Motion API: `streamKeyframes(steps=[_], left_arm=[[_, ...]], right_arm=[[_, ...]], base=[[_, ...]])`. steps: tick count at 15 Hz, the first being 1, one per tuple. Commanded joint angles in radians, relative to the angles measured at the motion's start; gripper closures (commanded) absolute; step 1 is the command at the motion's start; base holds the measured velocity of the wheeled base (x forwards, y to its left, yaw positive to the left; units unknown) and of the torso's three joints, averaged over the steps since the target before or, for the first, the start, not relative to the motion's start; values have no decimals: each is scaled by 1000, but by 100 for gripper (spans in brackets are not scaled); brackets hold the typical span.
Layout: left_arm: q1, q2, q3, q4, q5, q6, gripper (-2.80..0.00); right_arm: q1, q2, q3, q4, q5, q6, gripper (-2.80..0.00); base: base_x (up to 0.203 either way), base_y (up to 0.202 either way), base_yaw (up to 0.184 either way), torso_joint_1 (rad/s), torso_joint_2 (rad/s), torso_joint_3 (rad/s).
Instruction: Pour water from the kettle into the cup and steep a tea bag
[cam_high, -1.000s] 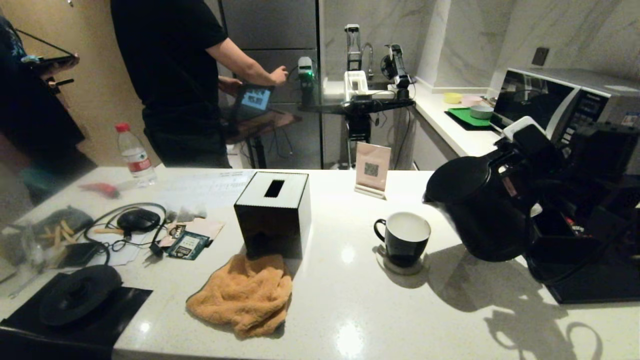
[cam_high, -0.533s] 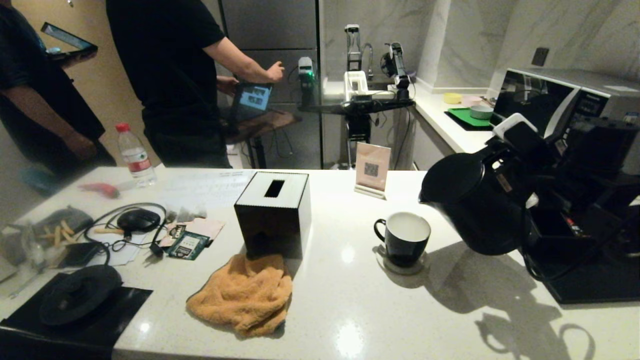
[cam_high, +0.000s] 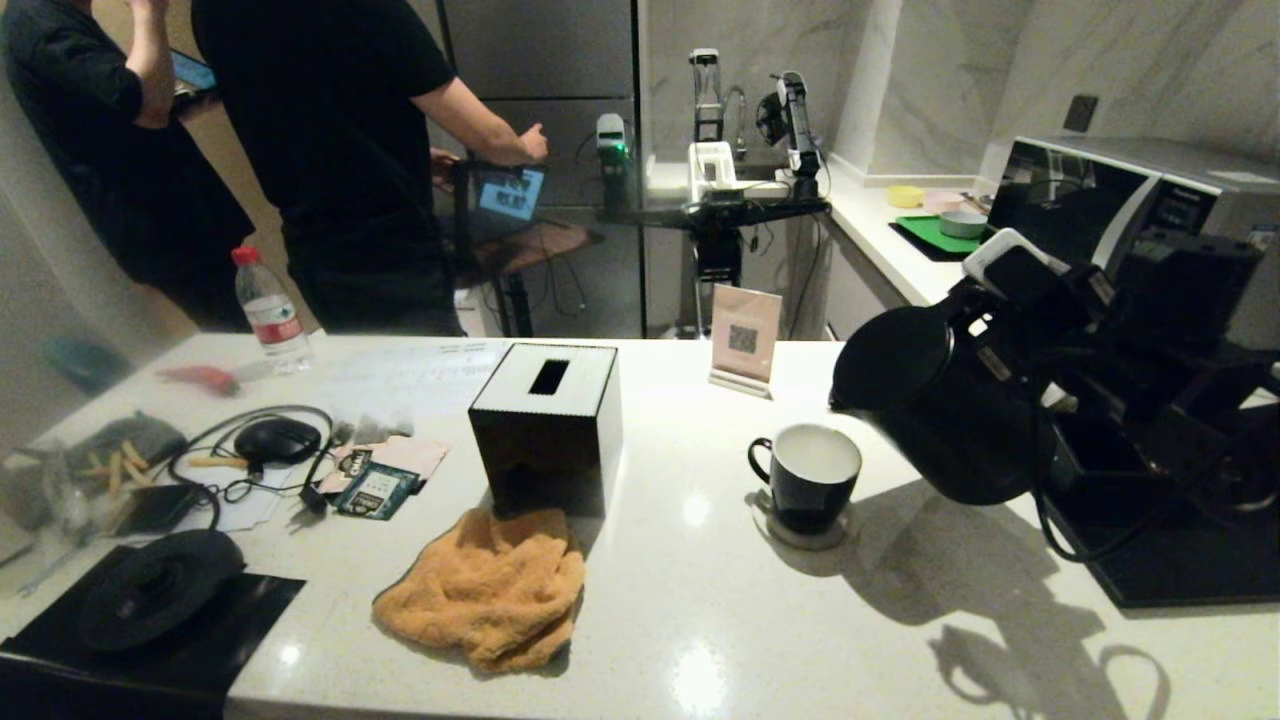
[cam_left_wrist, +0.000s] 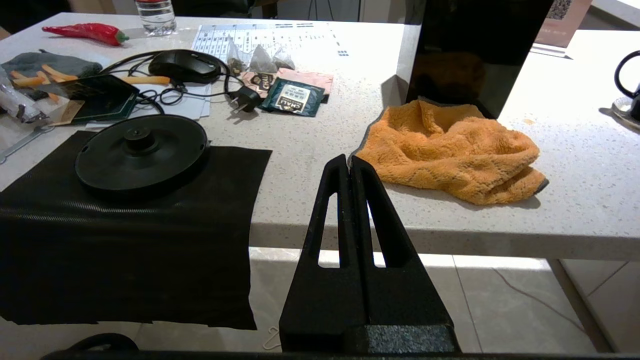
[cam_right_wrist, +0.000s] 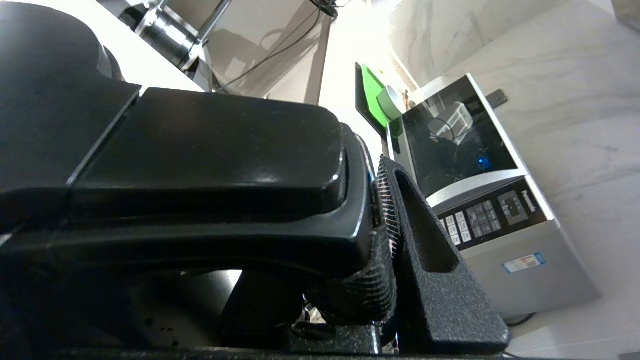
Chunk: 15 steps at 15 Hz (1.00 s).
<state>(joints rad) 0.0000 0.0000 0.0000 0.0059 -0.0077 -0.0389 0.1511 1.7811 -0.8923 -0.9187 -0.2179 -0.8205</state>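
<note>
My right gripper (cam_high: 1035, 320) is shut on the handle of the black kettle (cam_high: 940, 415) and holds it in the air, tipped, its spout just right of and above the cup (cam_high: 806, 476). The cup, black with a white inside, stands on a coaster. No water shows at the spout. In the right wrist view the kettle handle (cam_right_wrist: 210, 150) fills the space between the jaws of the right gripper (cam_right_wrist: 300, 200); one ribbed pad (cam_right_wrist: 387, 200) presses its side. A pale tea bag (cam_left_wrist: 263, 60) lies by the mouse cable at the far left. My left gripper (cam_left_wrist: 349, 160) hangs shut, empty, above the counter's front edge.
A black tissue box (cam_high: 548, 425) and an orange cloth (cam_high: 490, 585) sit mid-counter. The kettle base (cam_high: 160, 585) rests on a black mat at front left. A card stand (cam_high: 745, 340), a bottle (cam_high: 268, 310) and a microwave (cam_high: 1110, 200) stand further back. Two people stand behind the counter.
My right gripper has carried the kettle left and slightly up, tipping its spout closer to the cup. The people behind the counter have shifted. The left arm has not moved.
</note>
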Motion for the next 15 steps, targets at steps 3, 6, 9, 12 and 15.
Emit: streamKeyframes(steps=[3,6,9,12,15], left_arm=[[0,0,0,0,0,-1,0],[0,0,0,0,0,-1,0],[0,0,0,0,0,-1,0],[0,0,0,0,0,-1,0],[0,0,0,0,0,-1,0]], right_arm=[[1,7,-5,-5,0,-31,0],[1,15,-12,-5,-1,-35,0],[1,18,-13,-15,0,-65,0],[2,27,-13,-32,0,-87,0],[2,28,-13,-42,56,-100,0]], base=[[0,0,0,0,0,0],[0,0,0,0,0,0],[0,0,0,0,0,0],[0,0,0,0,0,0],[0,0,0,0,0,0]])
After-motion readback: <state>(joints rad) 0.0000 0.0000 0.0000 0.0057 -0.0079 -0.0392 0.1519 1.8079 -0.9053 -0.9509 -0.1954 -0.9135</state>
